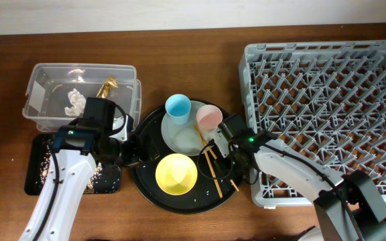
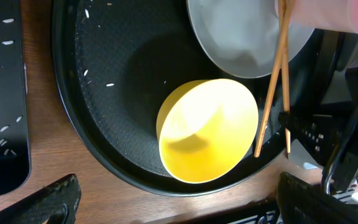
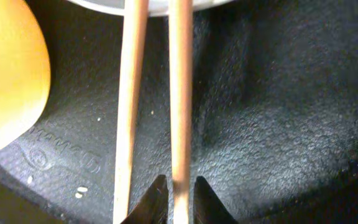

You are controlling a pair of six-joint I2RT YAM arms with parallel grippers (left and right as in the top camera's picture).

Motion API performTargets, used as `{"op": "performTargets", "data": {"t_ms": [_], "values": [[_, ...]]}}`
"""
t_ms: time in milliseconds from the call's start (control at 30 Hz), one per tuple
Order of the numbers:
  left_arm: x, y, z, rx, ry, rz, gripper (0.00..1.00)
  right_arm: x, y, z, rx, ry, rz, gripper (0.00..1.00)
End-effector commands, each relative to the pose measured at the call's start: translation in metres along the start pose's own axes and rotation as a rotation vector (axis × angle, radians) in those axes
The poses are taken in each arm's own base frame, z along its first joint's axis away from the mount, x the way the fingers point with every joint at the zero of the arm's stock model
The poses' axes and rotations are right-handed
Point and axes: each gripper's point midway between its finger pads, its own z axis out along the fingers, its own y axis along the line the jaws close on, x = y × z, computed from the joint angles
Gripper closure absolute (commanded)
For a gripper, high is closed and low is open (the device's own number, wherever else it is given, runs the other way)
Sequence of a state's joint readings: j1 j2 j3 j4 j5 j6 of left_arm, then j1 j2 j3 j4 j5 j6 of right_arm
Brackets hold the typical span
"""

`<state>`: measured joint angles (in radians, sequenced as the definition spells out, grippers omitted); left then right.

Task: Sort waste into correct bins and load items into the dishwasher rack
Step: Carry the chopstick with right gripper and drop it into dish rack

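Note:
The pair of wooden chopsticks (image 1: 213, 167) lies across the pale plate (image 1: 181, 136) and the large round black tray (image 1: 149, 127). My right gripper (image 1: 222, 163) is slightly open around one chopstick (image 3: 180, 124); the other chopstick (image 3: 129, 112) lies loose beside it. The yellow bowl (image 1: 176, 174) stands on the round tray, with the blue cup (image 1: 177, 106) and the pink cup (image 1: 209, 117) behind it. My left gripper (image 2: 179, 211) is open and empty at the round tray's left edge, facing the yellow bowl (image 2: 207, 130). The tissue (image 1: 76, 100) and the gold wrapper (image 1: 107, 86) lie in the clear tub (image 1: 45, 73).
The shallow black tray (image 1: 35, 167) at the front left holds rice grains and scraps. The grey dishwasher rack (image 1: 327, 114) fills the right side, its left wall close to my right arm. A few rice grains lie on the round tray (image 2: 104, 93).

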<state>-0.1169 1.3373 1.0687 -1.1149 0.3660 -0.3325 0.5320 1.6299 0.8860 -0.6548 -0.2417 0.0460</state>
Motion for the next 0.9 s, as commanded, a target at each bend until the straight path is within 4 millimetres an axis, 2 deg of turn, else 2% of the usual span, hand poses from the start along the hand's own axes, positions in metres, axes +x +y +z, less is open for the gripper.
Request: {"op": "performTargets", "data": {"t_ms": [0, 100, 167, 233, 333, 500, 667, 733, 867], "values": [[-0.001, -0.004, -0.003, 0.011, -0.009, 0.013, 0.01, -0.012, 0.008, -0.009, -0.022, -0.012, -0.008, 0.85], [-0.001, -0.004, -0.003, 0.011, -0.009, 0.013, 0.01, -0.021, 0.011, -0.019, -0.022, -0.022, -0.011, 0.86], [-0.001, -0.004, -0.003, 0.011, -0.009, 0.013, 0.01, -0.027, 0.013, -0.026, -0.023, -0.030, 0.006, 0.90], [-0.001, -0.004, -0.003, 0.011, -0.009, 0.013, 0.01, -0.026, 0.012, -0.026, -0.019, -0.026, 0.010, 0.90], [-0.001, -0.004, -0.003, 0.011, -0.009, 0.013, 0.01, -0.022, 0.011, -0.023, -0.016, -0.012, 0.013, 0.74], [-0.001, -0.004, -0.003, 0.011, -0.009, 0.013, 0.01, -0.010, 0.004, 0.002, -0.014, 0.000, 0.013, 0.67], [-0.001, -0.004, -0.003, 0.011, -0.009, 0.013, 0.01, -0.011, 0.002, 0.008, -0.013, 0.006, 0.014, 0.68], [-0.001, -0.004, -0.003, 0.011, -0.009, 0.013, 0.01, -0.011, 0.002, 0.008, -0.013, 0.006, 0.014, 0.83], [-0.001, -0.004, -0.003, 0.011, -0.009, 0.013, 0.01, -0.011, 0.003, 0.008, -0.017, 0.006, 0.014, 0.85]]}}
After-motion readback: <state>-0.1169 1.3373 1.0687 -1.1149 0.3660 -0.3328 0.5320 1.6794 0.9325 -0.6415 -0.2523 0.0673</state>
